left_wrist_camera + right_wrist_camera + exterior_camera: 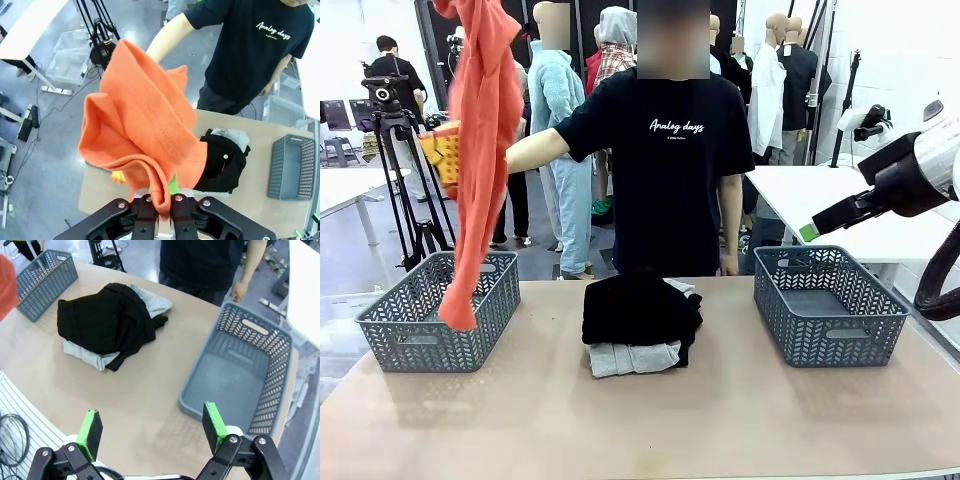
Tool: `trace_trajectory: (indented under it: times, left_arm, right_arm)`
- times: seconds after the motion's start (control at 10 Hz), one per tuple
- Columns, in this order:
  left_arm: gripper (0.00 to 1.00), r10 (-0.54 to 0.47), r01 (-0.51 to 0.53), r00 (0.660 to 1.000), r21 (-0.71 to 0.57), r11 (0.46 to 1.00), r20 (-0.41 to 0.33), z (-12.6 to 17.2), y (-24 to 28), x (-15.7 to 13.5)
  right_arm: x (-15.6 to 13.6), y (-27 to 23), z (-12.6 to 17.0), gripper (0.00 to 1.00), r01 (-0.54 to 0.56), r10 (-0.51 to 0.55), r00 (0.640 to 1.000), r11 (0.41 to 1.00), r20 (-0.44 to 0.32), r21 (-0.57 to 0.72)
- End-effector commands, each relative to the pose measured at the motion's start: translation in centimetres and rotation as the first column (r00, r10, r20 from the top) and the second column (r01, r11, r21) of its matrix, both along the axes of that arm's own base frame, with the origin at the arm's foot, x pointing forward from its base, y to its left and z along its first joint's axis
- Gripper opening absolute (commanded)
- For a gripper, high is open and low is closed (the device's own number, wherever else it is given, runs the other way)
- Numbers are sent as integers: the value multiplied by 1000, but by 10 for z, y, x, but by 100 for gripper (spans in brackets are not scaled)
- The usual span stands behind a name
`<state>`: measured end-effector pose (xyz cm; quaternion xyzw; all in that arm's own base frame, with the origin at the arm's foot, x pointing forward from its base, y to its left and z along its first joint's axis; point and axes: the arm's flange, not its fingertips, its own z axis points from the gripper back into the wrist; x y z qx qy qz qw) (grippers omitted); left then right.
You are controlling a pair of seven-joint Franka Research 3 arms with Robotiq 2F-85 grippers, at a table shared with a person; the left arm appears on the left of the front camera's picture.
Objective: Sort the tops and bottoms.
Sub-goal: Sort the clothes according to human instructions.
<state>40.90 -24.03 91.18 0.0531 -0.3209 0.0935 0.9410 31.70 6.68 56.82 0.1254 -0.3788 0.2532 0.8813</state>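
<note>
Front view: orange hoodie (485,110), pinched by left claw (160,206), dangles at left basket (390,340); right claw (152,425) spread.

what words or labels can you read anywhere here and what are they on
"Analog days": white script across the chest of the person's black T-shirt, readable in the front and left wrist views.
A smaller white line just beneath it: too small to read.
No print can be seen on the orange top, the clothes pile, the left basket or the right basket.
</note>
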Motion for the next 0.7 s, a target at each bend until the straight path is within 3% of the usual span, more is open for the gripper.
trace_trajectory:
  times: [0.0,0.3,0.6]
  left_arm:
    - [0,9,-9,1000,-2,1000,7,3,4,-1]
    - [0,85,-88,995,76,993,47,40,60,9]
    - [0,252,-257,964,63,964,83,38,117,32]
  right_arm:
    - [1,2,-1,100,-5,5,1000,1000,-2,26]
    - [1,2,-1,100,-5,5,1000,1000,-2,26]
    - [1,2,-1,100,-5,5,1000,1000,-2,26]
